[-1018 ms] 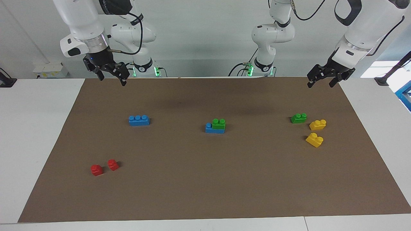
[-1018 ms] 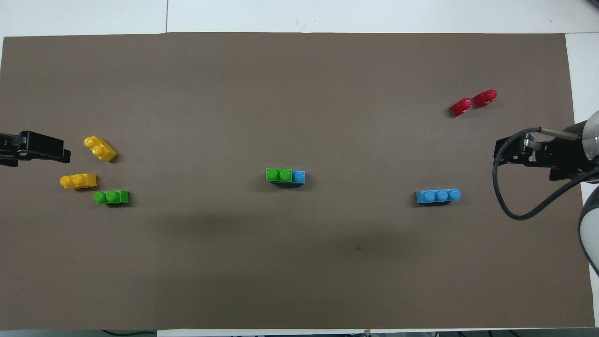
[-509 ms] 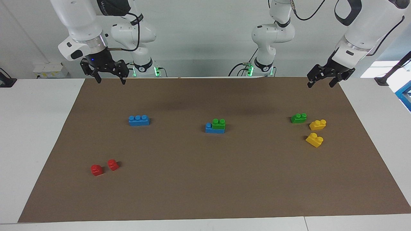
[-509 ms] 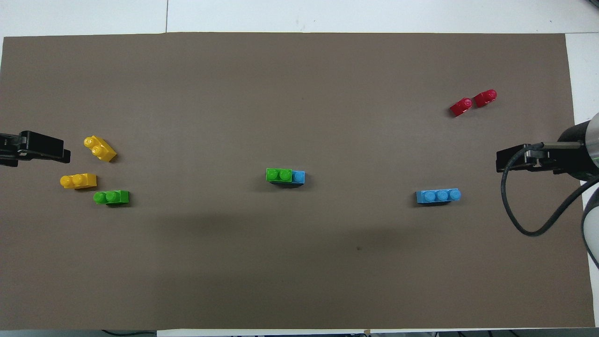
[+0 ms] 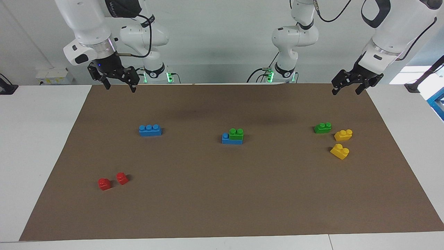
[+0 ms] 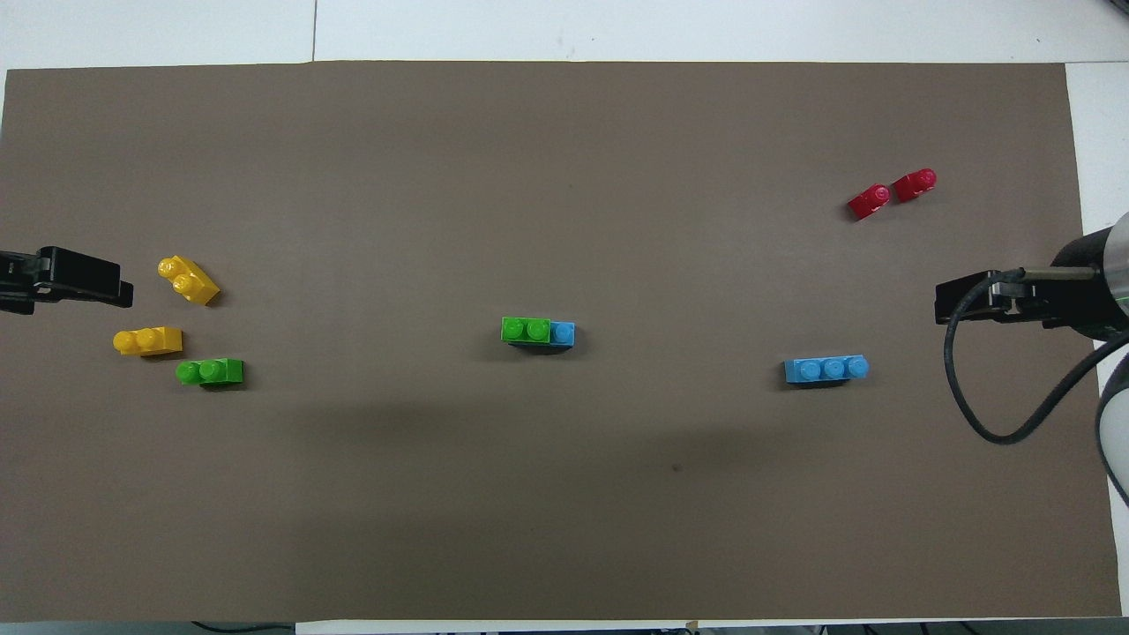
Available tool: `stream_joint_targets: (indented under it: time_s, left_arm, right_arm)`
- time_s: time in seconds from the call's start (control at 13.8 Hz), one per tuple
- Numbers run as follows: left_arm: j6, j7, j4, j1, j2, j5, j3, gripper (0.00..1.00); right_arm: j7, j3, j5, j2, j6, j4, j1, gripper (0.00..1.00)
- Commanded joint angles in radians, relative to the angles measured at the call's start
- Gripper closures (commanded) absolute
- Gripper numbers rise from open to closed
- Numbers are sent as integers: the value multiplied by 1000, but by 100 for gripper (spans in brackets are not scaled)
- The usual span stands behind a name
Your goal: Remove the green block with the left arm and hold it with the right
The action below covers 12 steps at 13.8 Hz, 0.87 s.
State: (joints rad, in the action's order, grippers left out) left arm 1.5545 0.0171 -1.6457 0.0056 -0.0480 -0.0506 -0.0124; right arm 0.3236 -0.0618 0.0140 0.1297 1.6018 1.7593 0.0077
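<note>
Nothing gripped yet, so by my read this is the approach step. The small bright green plastic two-stud block (image 5: 236, 135) sits pressed onto a blue plastic brick (image 5: 226, 139) mid-mat, well apart from both tools. Left gripper (image 5: 347, 86) hangs w/ fingers apart and empty, up in the air over the mat edge at the left arm's end; below it, toward mat centre, lie a loose green two-stud block (image 5: 322, 127) and two yellow two-stud bricks (image 5: 343, 134) (image 5: 340, 151). Right gripper (image 5: 119, 84) hovers over the robots' edge of the mat at the right arm's end, fingers spread, nothing in them; a separate blue three-stud brick (image 5: 150, 130) lies below it, and two small red blocks (image 5: 104, 183) (image 5: 122, 178) much farther out. Next, I'd judge: right gripper drops to pin the blue base, left gripper closes on the green block's sides and pulls straight up off the studs. The loose green one near the left gripper is a decoy, probably.
</note>
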Motion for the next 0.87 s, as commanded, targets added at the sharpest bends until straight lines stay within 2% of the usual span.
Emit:
stream_joint_targets:
  time_s: [0.0, 0.22, 0.36, 0.51, 0.8]
  left_arm:
    - [-5, 7, 14, -4, 2, 17, 0, 0]
    - [1, -28, 6, -6, 0, 17, -3, 0]
    - [7, -180, -6, -30, -3, 15, -6, 0]
    - [31, -433, -49, -88, -22, 15, -6, 0]
    - [134, -1019, -173, -217, -76, 15, -6, 0]
  right_arm:
    - [187, -7, -15, 5, 64, 66, 18, 4]
    - [588, -7, -162, -10, 96, 100, 37, 5]
    - [858, -7, -204, -36, 136, 101, 92, 5]
    - [1030, -7, -270, -68, 177, 101, 119, 5]
    - [1183, -7, -376, -131, 277, 132, 176, 5]
